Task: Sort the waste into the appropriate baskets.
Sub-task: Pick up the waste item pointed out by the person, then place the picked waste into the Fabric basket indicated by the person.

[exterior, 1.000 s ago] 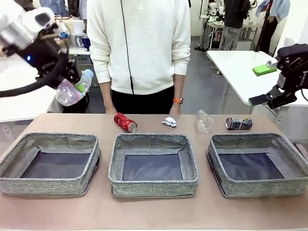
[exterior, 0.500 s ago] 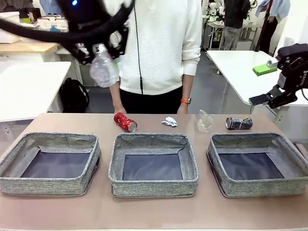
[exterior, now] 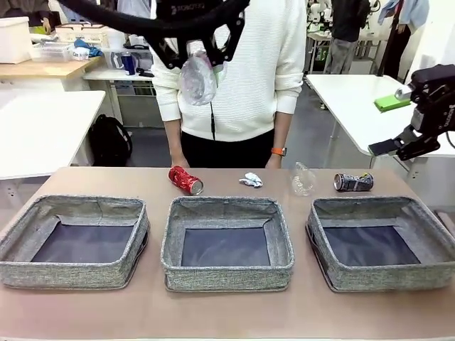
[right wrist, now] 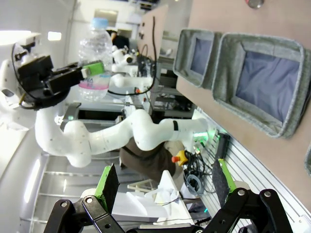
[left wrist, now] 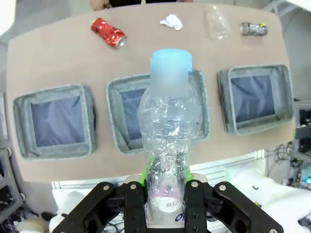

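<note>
Left claw (left wrist: pixel 165 180) holds blue-capped bottle (left wrist: pixel 168 131) high; red can (exterior: pixel 185 180), paper wad (exterior: pixel 250 180), clear bottle (exterior: pixel 301 179), dark can (exterior: pixel 352 182) lie behind three grey baskets (exterior: pixel 226 267).

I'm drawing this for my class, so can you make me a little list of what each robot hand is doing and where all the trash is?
left gripper: shut on the clear bottle with blue cap, held high above the table
right gripper: open, holding nothing, up at the right side
trash on the table behind the baskets: red can, paper wad, clear label-less bottle, dark blue can
baskets: left basket, middle basket, right basket, nothing in them yet
</note>
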{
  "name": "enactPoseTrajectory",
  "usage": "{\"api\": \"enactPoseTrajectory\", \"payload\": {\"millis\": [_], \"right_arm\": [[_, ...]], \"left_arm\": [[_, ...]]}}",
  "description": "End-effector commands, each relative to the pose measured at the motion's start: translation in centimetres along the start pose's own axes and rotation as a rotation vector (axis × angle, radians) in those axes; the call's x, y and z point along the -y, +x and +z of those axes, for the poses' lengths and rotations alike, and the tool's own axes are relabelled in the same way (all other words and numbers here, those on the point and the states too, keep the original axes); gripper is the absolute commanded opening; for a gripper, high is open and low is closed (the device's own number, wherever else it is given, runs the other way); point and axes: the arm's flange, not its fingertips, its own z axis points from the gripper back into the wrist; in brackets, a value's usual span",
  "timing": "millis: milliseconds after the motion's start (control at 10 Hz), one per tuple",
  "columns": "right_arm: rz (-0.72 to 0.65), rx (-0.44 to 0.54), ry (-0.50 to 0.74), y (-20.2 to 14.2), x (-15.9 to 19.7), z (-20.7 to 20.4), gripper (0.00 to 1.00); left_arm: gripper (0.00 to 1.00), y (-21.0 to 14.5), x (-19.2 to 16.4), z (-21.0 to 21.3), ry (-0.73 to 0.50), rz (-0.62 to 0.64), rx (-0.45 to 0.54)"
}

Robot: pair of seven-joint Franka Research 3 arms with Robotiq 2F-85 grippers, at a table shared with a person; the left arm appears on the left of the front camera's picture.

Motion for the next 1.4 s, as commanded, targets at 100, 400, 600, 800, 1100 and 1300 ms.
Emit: {"api": "enactPoseTrajectory", "payload": {"millis": [100,400,600,800,1100,1300], "right_arm": [[0.014,0.007,0.025,0.26,-0.13,-0.20,1.00],[0.014,0.007,0.025,0.26,-0.13,-0.20,1.00],[0.014,0.007,0.025,0.26,-0.13,-0.20,1.00],[0.014,0.007,0.025,0.26,-0.13,-0.20,1.00],[0.014,0.007,0.025,0.26,-0.13,-0.20,1.00],[0.014,0.007,0.025,0.26,-0.13,-0.20,1.00]], "left_arm": [[0.22,0.00,0.00,0.00,0.000,0.000,0.000],[0.22,0.00,0.00,0.00,0.000,0.000,0.000],[0.22,0.00,0.00,0.00,0.000,0.000,0.000],[0.22,0.00,0.00,0.00,0.000,0.000,0.000],[0.22,0.00,0.00,0.00,0.000,0.000,0.000],[0.22,0.00,0.00,0.00,0.000,0.000,0.000]]}}
